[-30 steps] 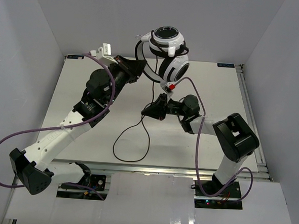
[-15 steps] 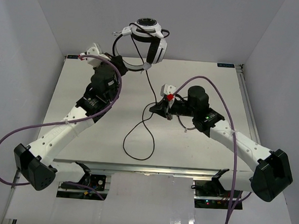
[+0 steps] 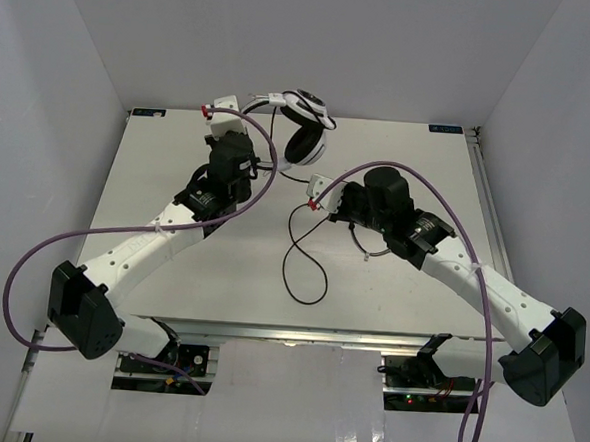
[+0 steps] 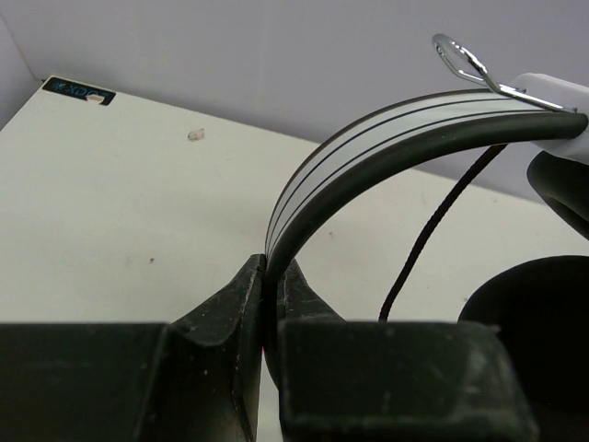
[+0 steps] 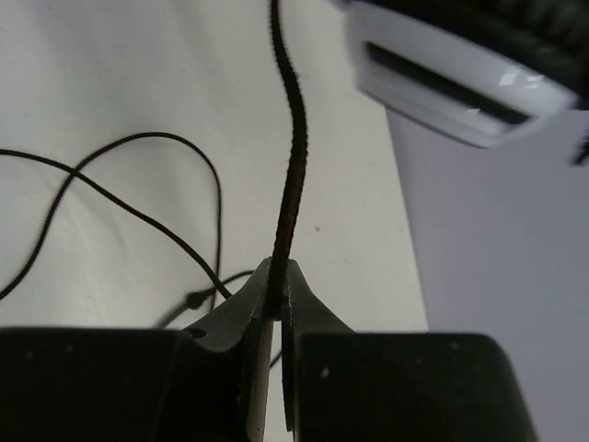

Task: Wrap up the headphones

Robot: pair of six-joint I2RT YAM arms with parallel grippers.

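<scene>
White headband [image 4: 368, 152] is squeezed tight in the left gripper [image 4: 271, 276], over the far side of the table [image 3: 156, 193]. The headphones [image 3: 305, 136] hang from that grip, up above the table's far middle. The right gripper [image 5: 278, 285] is over the table's middle and pinches the thin black cord [image 5: 290, 184]. The rest of the cord lies in a loop on the table.
</scene>
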